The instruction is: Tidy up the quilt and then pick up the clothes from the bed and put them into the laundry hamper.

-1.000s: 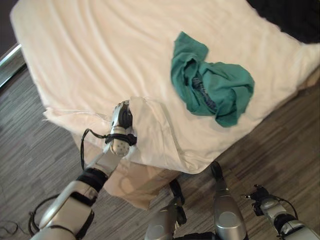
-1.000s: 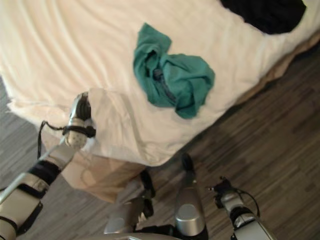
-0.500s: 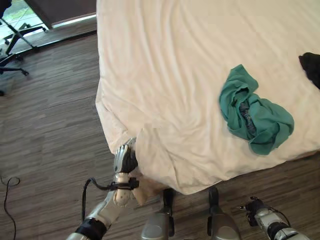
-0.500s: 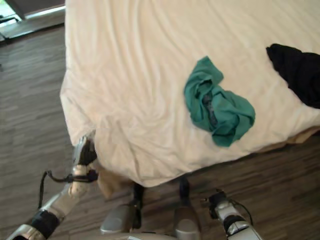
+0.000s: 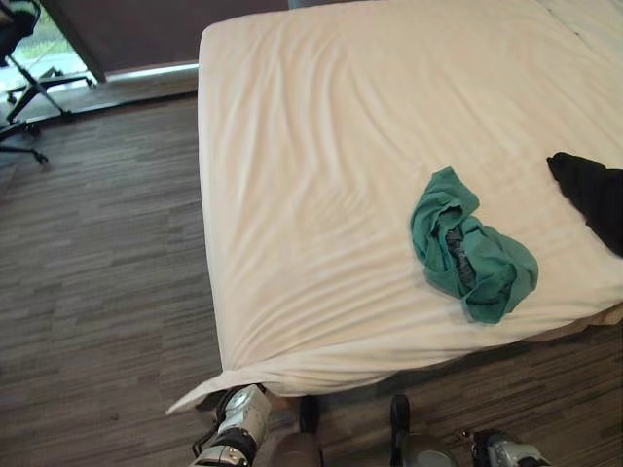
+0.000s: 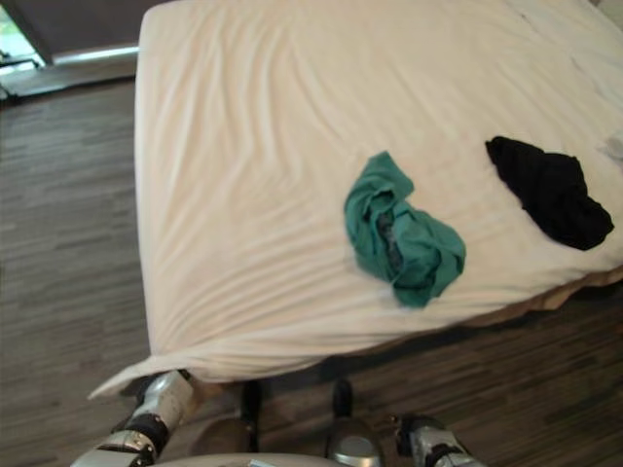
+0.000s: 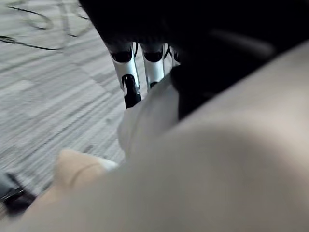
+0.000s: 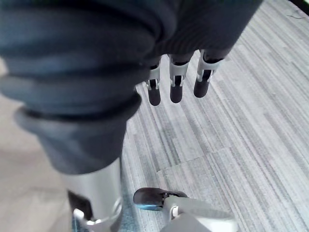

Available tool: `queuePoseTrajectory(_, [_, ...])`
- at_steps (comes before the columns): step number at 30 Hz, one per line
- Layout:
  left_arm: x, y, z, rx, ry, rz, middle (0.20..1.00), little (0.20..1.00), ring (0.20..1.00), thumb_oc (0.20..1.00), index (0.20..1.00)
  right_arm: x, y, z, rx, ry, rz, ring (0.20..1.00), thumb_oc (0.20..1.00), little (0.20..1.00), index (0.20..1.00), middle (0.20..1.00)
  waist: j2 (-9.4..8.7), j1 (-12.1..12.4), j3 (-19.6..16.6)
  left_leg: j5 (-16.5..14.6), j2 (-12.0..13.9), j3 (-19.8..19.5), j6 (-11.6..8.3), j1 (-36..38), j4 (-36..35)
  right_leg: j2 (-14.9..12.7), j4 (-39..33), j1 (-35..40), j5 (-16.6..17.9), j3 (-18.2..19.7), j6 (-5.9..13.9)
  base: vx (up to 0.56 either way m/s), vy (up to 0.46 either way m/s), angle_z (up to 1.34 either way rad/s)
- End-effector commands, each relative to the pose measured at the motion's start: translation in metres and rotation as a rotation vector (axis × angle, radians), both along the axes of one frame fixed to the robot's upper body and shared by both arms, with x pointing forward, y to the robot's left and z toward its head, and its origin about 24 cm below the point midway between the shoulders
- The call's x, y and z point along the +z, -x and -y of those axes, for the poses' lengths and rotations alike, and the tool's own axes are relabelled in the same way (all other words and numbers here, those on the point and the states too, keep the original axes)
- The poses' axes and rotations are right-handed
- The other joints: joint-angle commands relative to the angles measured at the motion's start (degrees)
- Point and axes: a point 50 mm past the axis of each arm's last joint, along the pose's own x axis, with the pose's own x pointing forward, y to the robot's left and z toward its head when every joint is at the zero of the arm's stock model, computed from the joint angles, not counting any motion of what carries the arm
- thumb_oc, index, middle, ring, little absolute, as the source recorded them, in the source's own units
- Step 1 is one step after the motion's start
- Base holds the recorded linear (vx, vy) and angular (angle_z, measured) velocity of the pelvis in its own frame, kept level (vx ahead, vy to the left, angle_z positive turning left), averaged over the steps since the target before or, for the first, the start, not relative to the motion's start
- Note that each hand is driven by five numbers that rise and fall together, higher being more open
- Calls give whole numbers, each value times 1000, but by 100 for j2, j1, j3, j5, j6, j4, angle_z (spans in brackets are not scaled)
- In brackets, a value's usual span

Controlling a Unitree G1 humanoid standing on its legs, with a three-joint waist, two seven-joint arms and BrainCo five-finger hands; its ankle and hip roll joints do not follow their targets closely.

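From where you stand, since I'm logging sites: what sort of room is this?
Most likely a bedroom: a bed under a cream quilt, a crumpled green garment and a black garment on it, and wood-look flooring.

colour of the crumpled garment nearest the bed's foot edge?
Teal green garment, clearest in the right eye view.

Left hand point(image 5: 238, 418) tucked under quilt point(image 5: 370, 185) corner, grip hidden; black garment point(image 5: 594, 195) cut off.
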Motion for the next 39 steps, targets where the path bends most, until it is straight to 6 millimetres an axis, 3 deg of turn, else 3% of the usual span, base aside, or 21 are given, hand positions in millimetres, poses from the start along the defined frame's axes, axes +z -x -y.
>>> queuePoseTrajectory(1, [-41, 166, -1, 140, 160, -627, 1000, 1000, 1000, 1000, 1000, 2, -9, -5, -190, 1, 41, 1000, 1000, 1000, 1000, 1000, -432, 274, 365, -650, -119, 21, 196, -211, 633, -532, 39, -50, 54, 100, 546, 87, -29, -10])
queuePoseTrajectory(2, [-40, 158, -15, -12, 109, -579, 1000, 1000, 1000, 1000, 1000, 5, -11, 1, -601, -34, 191, 200, 200, 200, 200, 200, -497, 185, 294, -666, -57, 62, 201, -178, 676, -522, 46, -51, 79, 177, 587, 77, -43, -11])
queuePoseTrajectory(6, [-35, 127, -35, -371, -18, -502, 1000, 1000, 1000, 1000, 1000, 33, -26, 48, -687, 160, 502, 200, 200, 200, 200, 200, -633, -17, 245, -734, 43, 148, 226, -177, 764, -467, 116, -117, 90, 278, 632, 9, -56, -14])
queuePoseTrajectory(7, [-31, 110, -37, -564, -103, -482, 1000, 1000, 1000, 1000, 1000, 68, -55, 66, -630, 266, 670, 200, 200, 200, 200, 200, -706, -163, 272, -767, 61, 184, 243, -177, 762, -434, 147, -187, 96, 342, 629, -59, -20, -7])
queuePoseTrajectory(8, [-31, 108, -38, -584, -114, -482, 1000, 1000, 1000, 1000, 1000, 72, -57, 68, -622, 277, 687, 200, 200, 200, 200, 200, -718, -177, 260, -753, 59, 190, 243, -195, 753, -433, 151, -216, 104, 352, 628, -68, 1, -9])
queuePoseTrajectory(9, [-28, 101, -39, -696, -182, -477, 1000, 1000, 1000, 1000, 1000, 96, -71, 82, -565, 341, 788, 200, 200, 200, 200, 200, -748, -269, 293, -776, 72, 210, 252, -168, 735, -406, 164, -236, 102, 403, 628, -80, 40, -22])
queuePoseTrajectory(10, [-27, 98, -39, -729, -209, -467, 1000, 1000, 1000, 1000, 1000, 134, -90, 96, -496, 392, 943, 200, 200, 200, 200, 200, -788, -391, 291, -754, 66, 244, 272, -172, 677, -374, 164, -318, 135, 479, 637, -71, 41, -19])
queuePoseTrajectory(11, [-27, 98, -39, -730, -208, -467, 1000, 1000, 1000, 1000, 1000, 134, -90, 96, -496, 393, 942, 200, 200, 200, 200, 200, -783, -383, 292, -756, 67, 247, 272, -167, 675, -372, 165, -316, 135, 481, 637, -84, 52, -13])
queuePoseTrajectory(13, [-30, 110, -36, -615, -148, -458, 1000, 1000, 1000, 1000, 1000, 199, -120, 94, -322, 371, 1249, 200, 200, 200, 200, 200, -840, -534, 314, -744, 61, 300, 299, -118, 618, -311, 179, -388, 174, 592, 661, -52, 39, -20])
queuePoseTrajectory(14, [-30, 111, -36, -610, -145, -459, 1000, 1000, 1000, 1000, 1000, 205, -122, 92, -300, 362, 1280, 200, 200, 200, 200, 200, -847, -544, 312, -744, 62, 308, 301, -112, 612, -304, 181, -394, 176, 606, 663, -29, 34, -46])
queuePoseTrajectory(15, [-31, 115, -36, -612, -140, -467, 1000, 1000, 1000, 1000, 1000, 235, -133, 80, -164, 325, 1425, 200, 200, 200, 200, 200, -876, -593, 303, -751, 57, 326, 307, -98, 608, -276, 198, -427, 178, 669, 670, -6, 21, -43])
queuePoseTrajectory(16, [-31, 116, -36, -614, -139, -469, 1000, 1000, 1000, 1000, 1000, 244, -136, 76, -119, 319, 1460, 200, 200, 200, 200, 200, -881, -602, 301, -753, 57, 331, 309, -94, 603, -268, 207, -438, 176, 685, 672, -1, 34, -47])
queuePoseTrajectory(18, [-32, 117, -35, -620, -131, -470, 1000, 1000, 1000, 1000, 1000, 293, -152, 48, 145, 265, 1619, 200, 200, 200, 200, 200, -892, -606, 298, -769, 59, 346, 309, -90, 589, -242, 228, -474, 157, 759, 678, 10, 38, -27])
queuePoseTrajectory(19, [-32, 117, -35, -621, -131, -470, 1000, 1000, 1000, 1000, 1000, 296, -153, 45, 158, 258, 1630, 200, 200, 200, 200, 200, -892, -602, 302, -771, 59, 347, 309, -90, 588, -241, 229, -474, 156, 763, 678, 17, 35, -11])
queuePoseTrajectory(21, [-31, 113, -38, -635, -130, -471, 1000, 1000, 1000, 1000, 1000, 330, -165, 14, 405, 170, 1716, 200, 200, 200, 200, 200, -918, -551, 326, -781, 72, 345, 293, -118, 604, -233, 239, -498, 150, 795, 680, 25, 12, -5])
queuePoseTrajectory(22, [-30, 105, -42, -651, -135, -473, 1000, 1000, 1000, 1000, 1000, 355, -174, -15, 533, 113, 1747, 200, 200, 200, 200, 200, -957, -486, 372, -798, 91, 339, 282, -157, 649, -237, 256, -527, 163, 801, 687, 0, 0, 0])
queuePoseTrajectory(28, [-26, 91, -49, -711, -137, -476, 1000, 1000, 1000, 1000, 1000, 381, -195, -63, 707, -21, 1780, 200, 200, 200, 200, 200, -1046, -213, 592, -795, 87, 243, 264, -397, 790, -315, 230, -602, 231, 640, 734, -1, -55, 8])
queuePoseTrajectory(32, [-24, 82, -52, -756, -142, -461, 1000, 1000, 1000, 1000, 1000, 391, -220, -99, 800, -82, 1786, 200, 200, 200, 200, 200, -993, 56, 809, -727, 36, 211, 250, -659, 863, -417, 168, -703, 281, 424, 756, -82, 15, 18])
queuePoseTrajectory(35, [-21, 70, -52, -805, -136, -440, 1000, 1000, 1000, 1000, 1000, 396, -232, -125, 876, -106, 1796, 200, 200, 200, 200, 200, -890, 185, 951, -661, -14, 203, 236, -853, 890, -485, 167, -817, 288, 299, 749, -87, 107, 26])
queuePoseTrajectory(36, [-21, 63, -46, -830, -110, -411, 1000, 1000, 1000, 1000, 1000, 398, -237, -142, 939, -124, 1774, 200, 200, 200, 200, 200, -725, 242, 1056, -596, -59, 190, 212, -906, 849, -546, 158, -877, 282, 230, 756, -78, 240, 24])
queuePoseTrajectory(39, [-19, 50, -42, -855, -91, -355, 1000, 1000, 1000, 1000, 1000, 391, -241, -165, 1007, -206, 1704, 200, 200, 200, 200, 200, -564, 331, 1171, -552, -140, 153, 188, -987, 780, -618, 161, -993, 266, 146, 773, -78, 185, 17])
